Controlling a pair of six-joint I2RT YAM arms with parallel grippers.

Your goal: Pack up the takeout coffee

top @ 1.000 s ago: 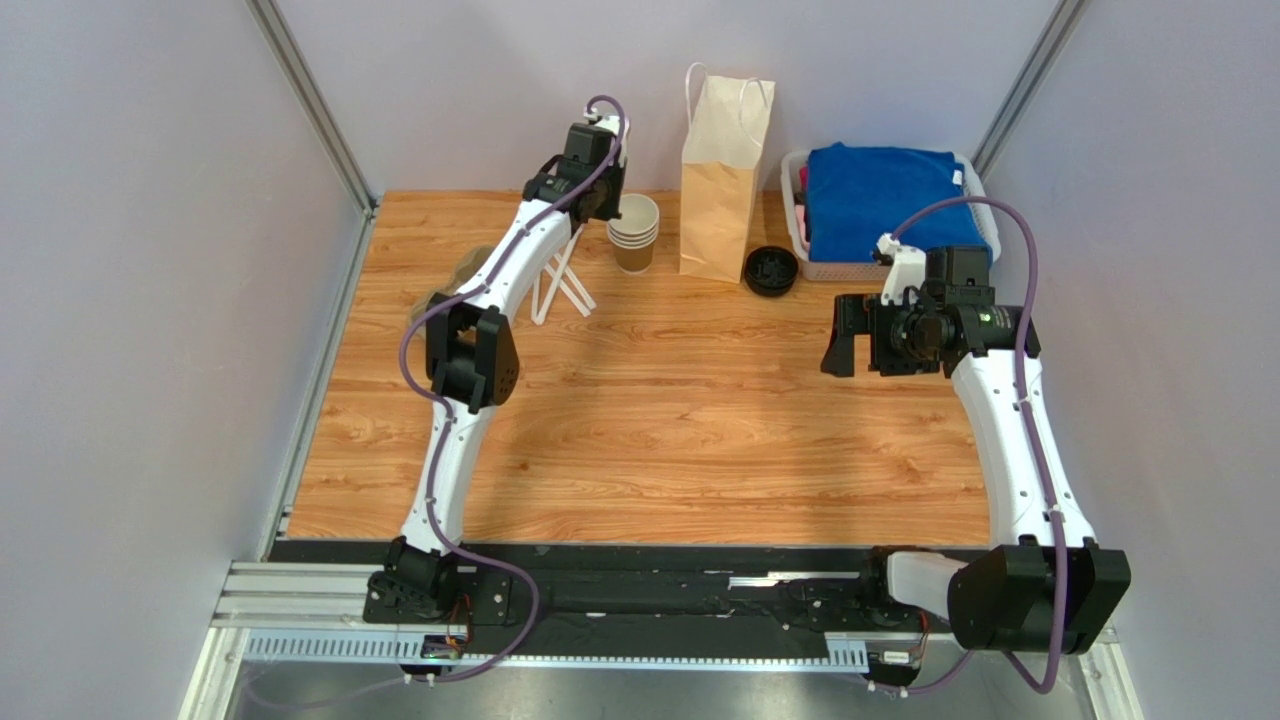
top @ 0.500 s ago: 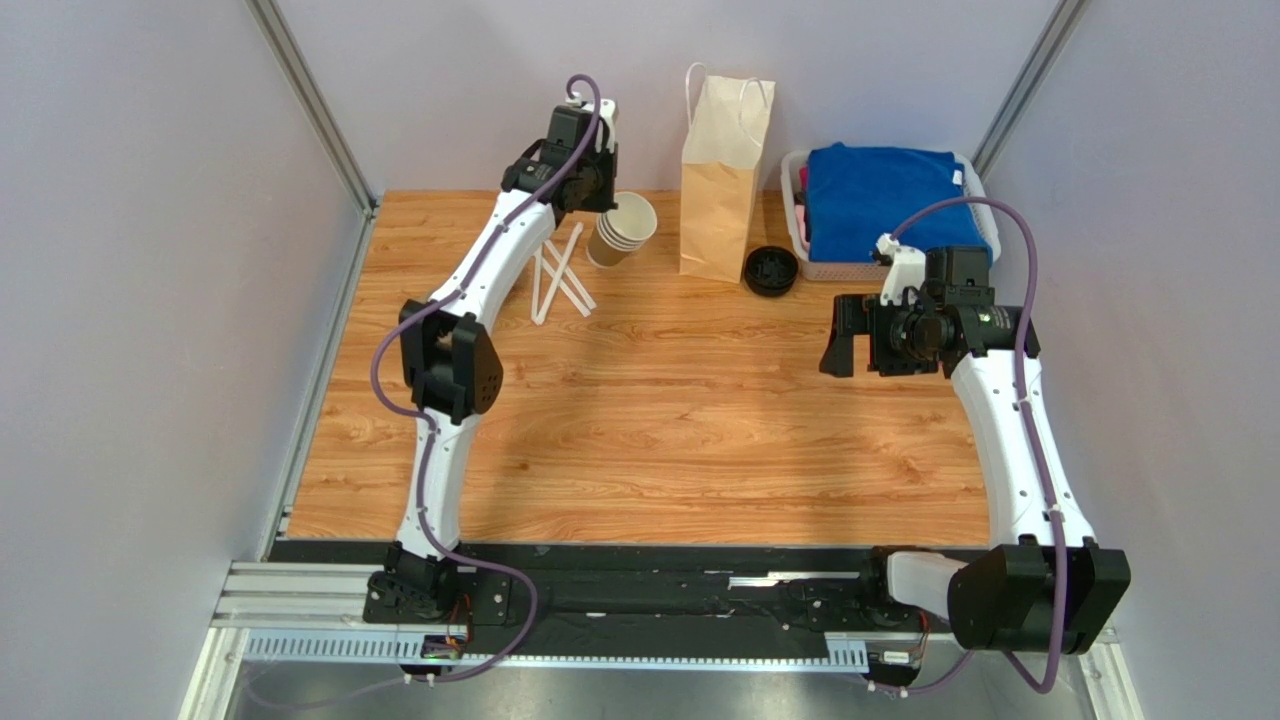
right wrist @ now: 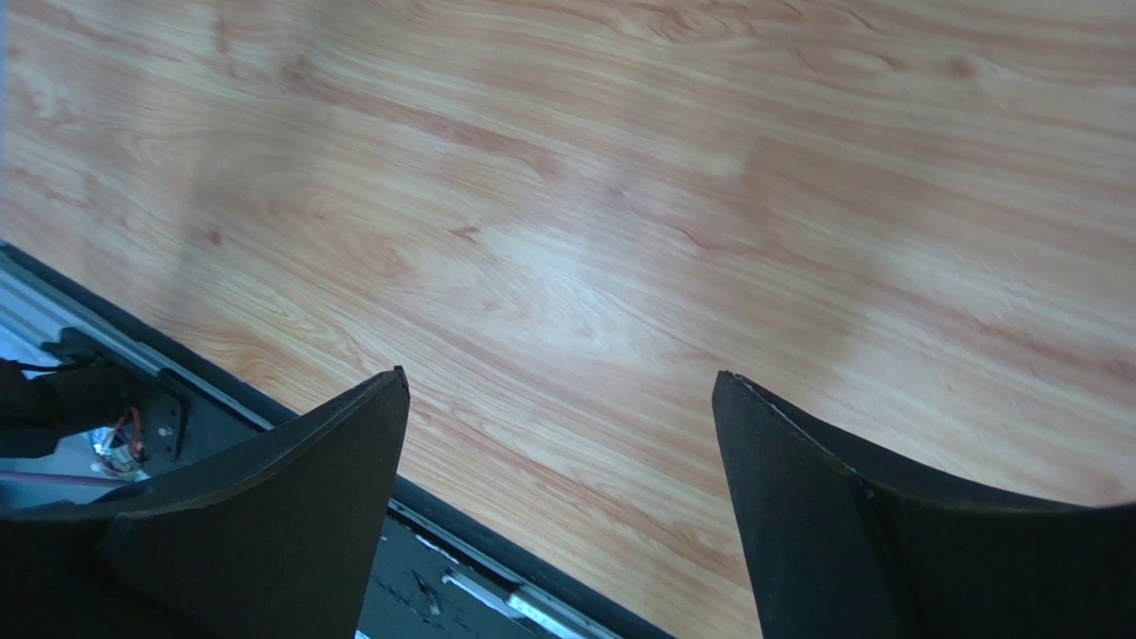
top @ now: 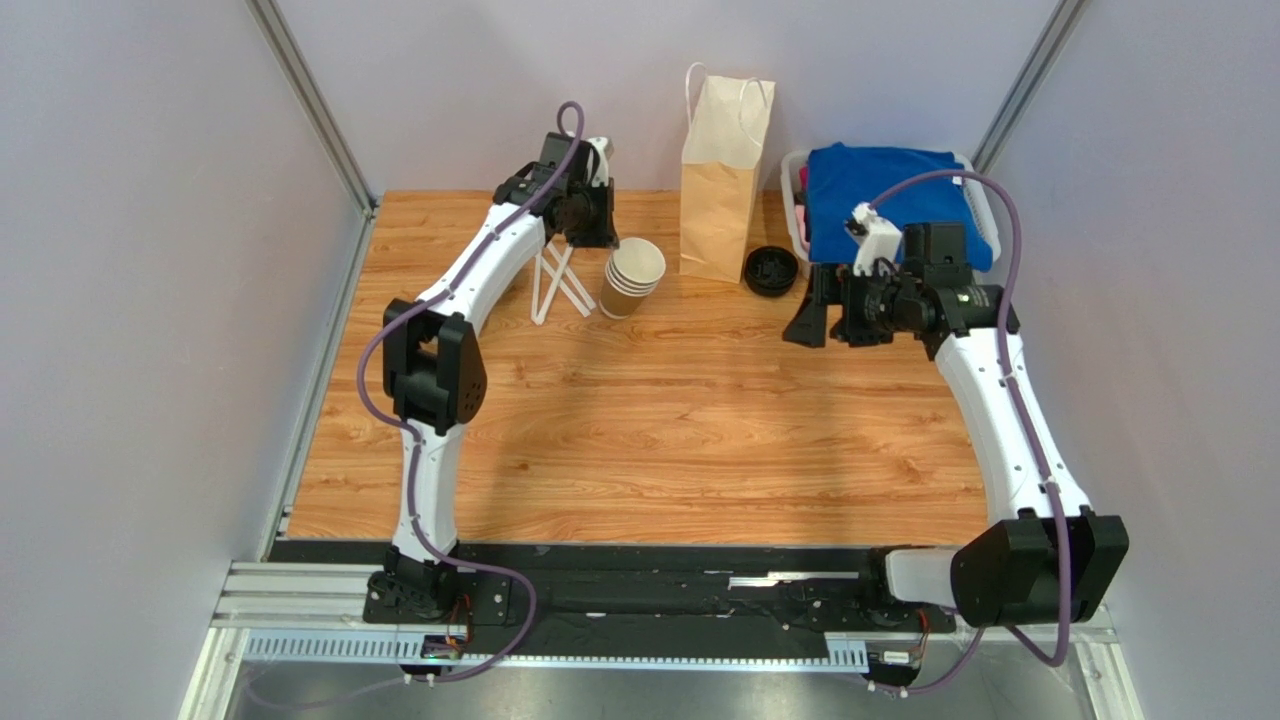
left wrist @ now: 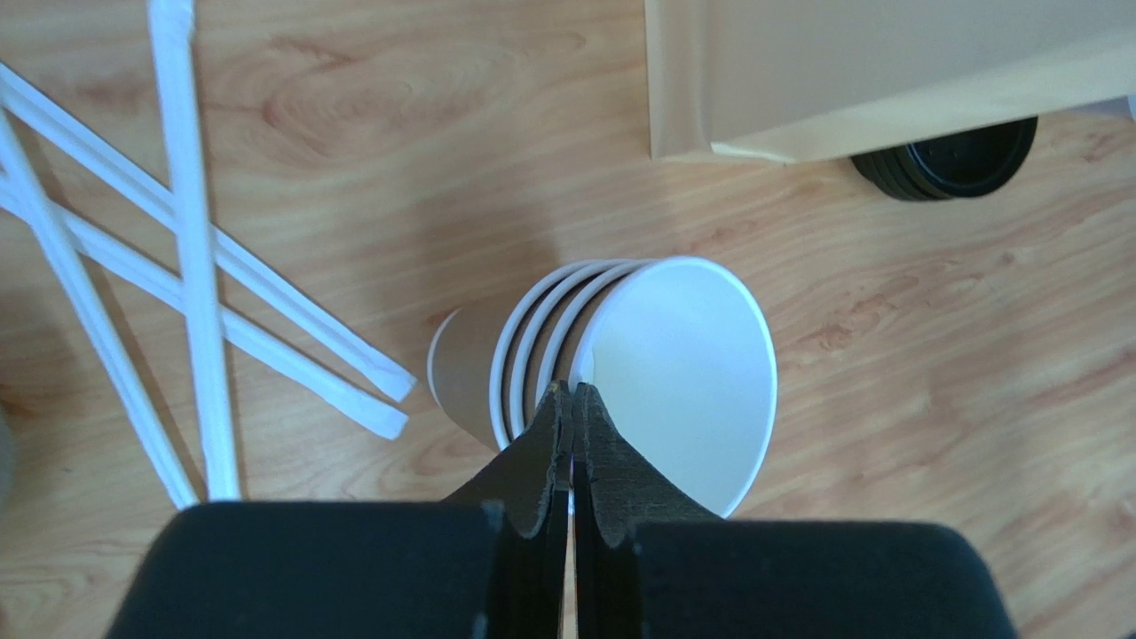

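Since no lidded takeout coffee shows anywhere, the nearest bit is the stack of cups [top: 633,278], tilted with its mouth toward the paper bag [top: 721,180]. The left gripper [left wrist: 574,389] is pinched together on its rim, I think. The right gripper [right wrist: 558,380] hangs apart, farther off. No readable writing.

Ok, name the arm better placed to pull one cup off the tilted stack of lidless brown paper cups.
Left. The left gripper is shut on the rim of the top cup in the stack of lidless brown paper cups. The right gripper hangs open over the wooden table, apart from them.
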